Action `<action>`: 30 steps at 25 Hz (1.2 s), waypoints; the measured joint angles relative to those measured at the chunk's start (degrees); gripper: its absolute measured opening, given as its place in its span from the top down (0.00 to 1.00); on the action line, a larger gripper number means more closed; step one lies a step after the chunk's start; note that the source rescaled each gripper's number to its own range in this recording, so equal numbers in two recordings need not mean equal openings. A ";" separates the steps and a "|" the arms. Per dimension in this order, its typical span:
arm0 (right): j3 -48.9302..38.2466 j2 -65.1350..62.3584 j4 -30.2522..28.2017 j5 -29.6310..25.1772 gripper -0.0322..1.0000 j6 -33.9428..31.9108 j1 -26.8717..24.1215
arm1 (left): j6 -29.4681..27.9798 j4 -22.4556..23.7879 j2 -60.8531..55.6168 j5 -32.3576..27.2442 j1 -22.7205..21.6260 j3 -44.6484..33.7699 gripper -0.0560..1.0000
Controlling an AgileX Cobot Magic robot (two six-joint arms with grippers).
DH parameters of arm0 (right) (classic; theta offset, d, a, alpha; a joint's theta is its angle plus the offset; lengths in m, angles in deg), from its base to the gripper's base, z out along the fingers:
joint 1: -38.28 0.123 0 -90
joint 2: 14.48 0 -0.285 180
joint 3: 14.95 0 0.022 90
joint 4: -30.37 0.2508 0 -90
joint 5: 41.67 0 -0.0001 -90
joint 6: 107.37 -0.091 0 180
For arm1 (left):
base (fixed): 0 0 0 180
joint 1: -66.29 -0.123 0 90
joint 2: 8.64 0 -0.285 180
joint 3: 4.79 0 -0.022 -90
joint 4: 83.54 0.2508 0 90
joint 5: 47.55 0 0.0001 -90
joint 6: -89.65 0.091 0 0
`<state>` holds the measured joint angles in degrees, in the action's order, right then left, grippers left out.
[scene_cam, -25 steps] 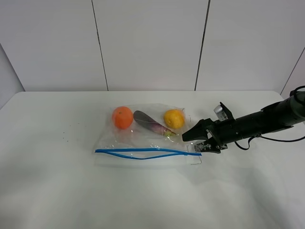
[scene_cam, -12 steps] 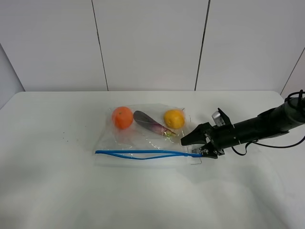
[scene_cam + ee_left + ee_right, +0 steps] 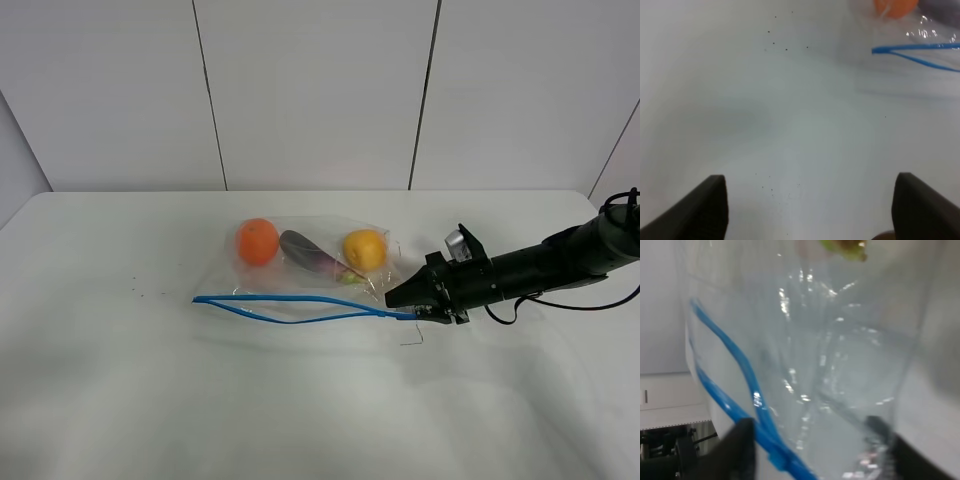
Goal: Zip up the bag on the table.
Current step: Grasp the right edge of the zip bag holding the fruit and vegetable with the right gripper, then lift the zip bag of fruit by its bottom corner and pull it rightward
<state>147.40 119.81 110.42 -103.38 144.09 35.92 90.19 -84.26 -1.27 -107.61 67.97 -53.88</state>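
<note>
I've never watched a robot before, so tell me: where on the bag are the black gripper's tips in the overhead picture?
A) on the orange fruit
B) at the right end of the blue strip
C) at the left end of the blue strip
B: the right gripper meets the bag at the right-hand end of its blue zipper strip.

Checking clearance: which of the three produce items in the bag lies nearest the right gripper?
The yellow fruit, closest to the right gripper; the purple vegetable and orange fruit sit farther left in the bag.
</note>
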 joint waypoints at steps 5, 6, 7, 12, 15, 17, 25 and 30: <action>0.00 0.00 0.12 -1.83 0.96 0.07 0.00 | 0.00 0.00 0.00 0.00 0.00 0.00 0.09; 0.00 0.00 0.27 -2.70 0.96 0.14 0.00 | 0.00 0.00 0.00 0.00 0.00 0.00 0.09; 0.00 0.00 0.41 -3.59 0.96 0.14 0.00 | 0.00 0.00 0.00 0.00 0.00 0.00 0.09; 0.00 0.00 1.73 -6.60 0.96 0.18 0.00 | 0.00 0.00 0.00 0.00 0.00 0.00 0.09; 0.00 0.00 2.56 -6.96 0.96 -1.32 0.00 | 0.00 0.00 0.00 0.00 0.00 0.00 0.09; 0.00 0.00 2.69 -7.06 0.96 -3.00 0.00 | 0.00 0.00 0.00 0.00 0.00 0.00 0.09; 0.00 -0.12 2.95 -7.17 0.96 -10.41 0.00 | 0.00 0.00 0.00 0.00 0.00 0.00 0.09; 0.00 -2.36 3.19 -7.11 0.96 -13.29 0.00 | 0.00 0.00 0.00 0.00 0.00 0.00 0.09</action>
<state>147.40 117.45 113.61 -110.49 130.80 35.92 90.19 -84.26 -1.27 -107.61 67.97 -53.88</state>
